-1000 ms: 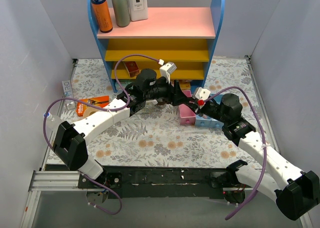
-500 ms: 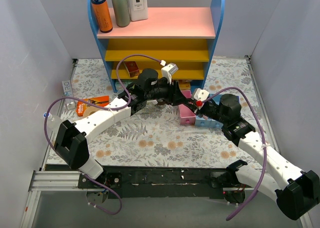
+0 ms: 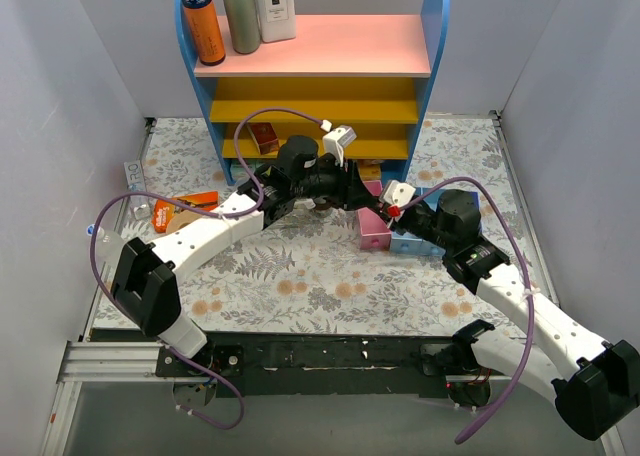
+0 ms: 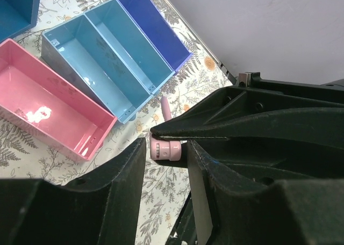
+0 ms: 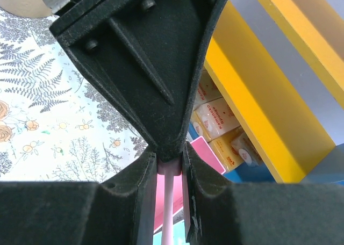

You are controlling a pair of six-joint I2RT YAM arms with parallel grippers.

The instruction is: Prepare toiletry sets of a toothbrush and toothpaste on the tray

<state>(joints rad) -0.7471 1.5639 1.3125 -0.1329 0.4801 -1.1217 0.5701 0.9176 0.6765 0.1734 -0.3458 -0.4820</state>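
Over the pink bin [image 3: 372,232] my two grippers meet tip to tip. The right gripper [image 5: 171,161] is shut on the stem by the round cap end of a thin pink stick [image 5: 169,213]. The left gripper [image 4: 166,148] comes in crosswise, its fingers [image 4: 129,170] closing on the sides of the same pink cap [image 4: 165,150]. The stick's stem [image 4: 167,106] points away toward the bins. Seen from above, the left gripper [image 3: 360,188] and right gripper [image 3: 376,202] hide the stick. No toothbrush, toothpaste or tray shows in any view.
A pink bin [image 4: 43,105], two light blue bins [image 4: 91,62] and a dark blue bin [image 4: 153,24] lie side by side. The shelf [image 3: 320,46] behind carries bottles [image 3: 203,21] and sponge packets [image 5: 220,121]. An orange packet [image 3: 185,208] lies left.
The left jaws have narrowed round the pink cap. Both wrists have barely moved. The right grip is unchanged.
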